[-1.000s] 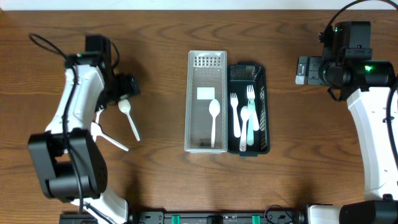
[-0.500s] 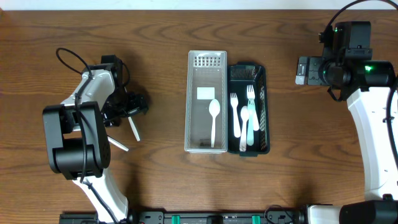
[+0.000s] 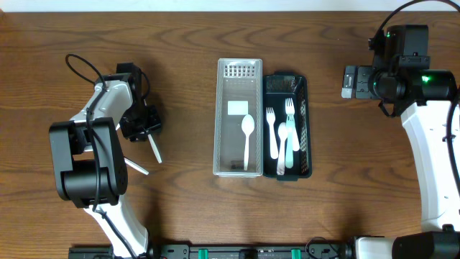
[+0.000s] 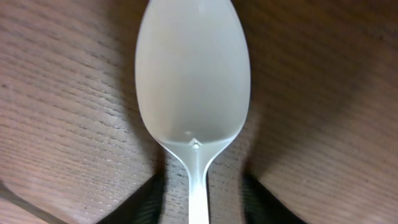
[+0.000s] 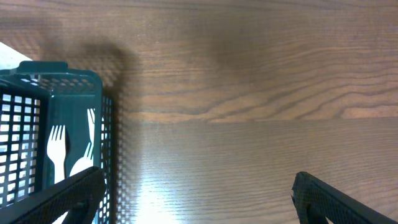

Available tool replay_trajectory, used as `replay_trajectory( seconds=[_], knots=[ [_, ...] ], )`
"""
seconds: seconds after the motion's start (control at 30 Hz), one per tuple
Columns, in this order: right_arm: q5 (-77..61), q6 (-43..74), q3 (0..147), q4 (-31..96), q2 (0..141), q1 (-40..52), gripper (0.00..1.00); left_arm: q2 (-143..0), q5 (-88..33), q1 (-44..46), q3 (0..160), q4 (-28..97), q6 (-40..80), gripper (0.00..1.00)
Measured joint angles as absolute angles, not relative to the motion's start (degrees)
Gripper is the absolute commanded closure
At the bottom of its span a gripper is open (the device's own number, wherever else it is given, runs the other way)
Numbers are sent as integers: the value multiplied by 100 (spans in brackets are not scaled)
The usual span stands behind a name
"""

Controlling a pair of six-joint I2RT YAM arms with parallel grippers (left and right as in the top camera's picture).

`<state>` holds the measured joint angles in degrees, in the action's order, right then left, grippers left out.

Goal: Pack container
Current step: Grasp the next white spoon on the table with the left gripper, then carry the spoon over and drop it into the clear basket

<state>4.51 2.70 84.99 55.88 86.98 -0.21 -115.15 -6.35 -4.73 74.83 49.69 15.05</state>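
Note:
A white plastic spoon lies bowl-up on the wooden table, filling the left wrist view. Overhead, only its handle sticks out below my left gripper. That gripper straddles the handle just below the bowl. Its dark fingers stand close on either side, with a thin strip of wood showing between each and the handle. The grey basket holds one white spoon. The dark green basket beside it holds forks. My right gripper hangs wide open over bare table, right of the green basket.
Another white utensil lies on the table just below and left of the spoon's handle, near my left arm. The two baskets stand side by side mid-table. My right arm runs down the right edge.
My left arm swung down over the spoon, and its jaws have since narrowed around the handle. The right arm and the baskets have not moved.

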Motion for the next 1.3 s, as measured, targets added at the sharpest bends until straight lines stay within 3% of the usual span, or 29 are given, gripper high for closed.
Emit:
replay_trajectory(
  seconds=[0.17, 0.27, 0.5, 0.77, 1.03, 1.2, 1.23, 1.3],
  knots=[
    [451, 255, 8499, 5588, 8698, -21, 1, -11515, -681, -473, 7483, 5057, 1503, 87],
    [451, 255, 8499, 5588, 8698, -21, 1, -11518, -714, -473, 7483, 5059, 1542, 94],
    [451, 255, 8499, 5588, 8698, -21, 1, -11518, -735, -473, 7498, 5120, 1568, 94],
    [451, 255, 8499, 5579, 8700, -21, 1, -11185, -731, -34, 8143, 6071, 1610, 94],
    [451, 255, 8499, 5564, 8700, -21, 1, -9572, -722, 2034, 8952, 5867, 1747, 94],
    [451, 255, 8499, 5561, 8700, -21, 1, -9679, -729, 2939, 8971, 5697, 1953, 94],
    [449, 255, 8499, 5561, 8700, -21, 1, -9786, -729, 3044, 8971, 5653, 1964, 91],
    [447, 255, 8499, 5557, 8700, -21, 1, -10075, -729, 3260, 8969, 5603, 1964, 75]
  ],
)
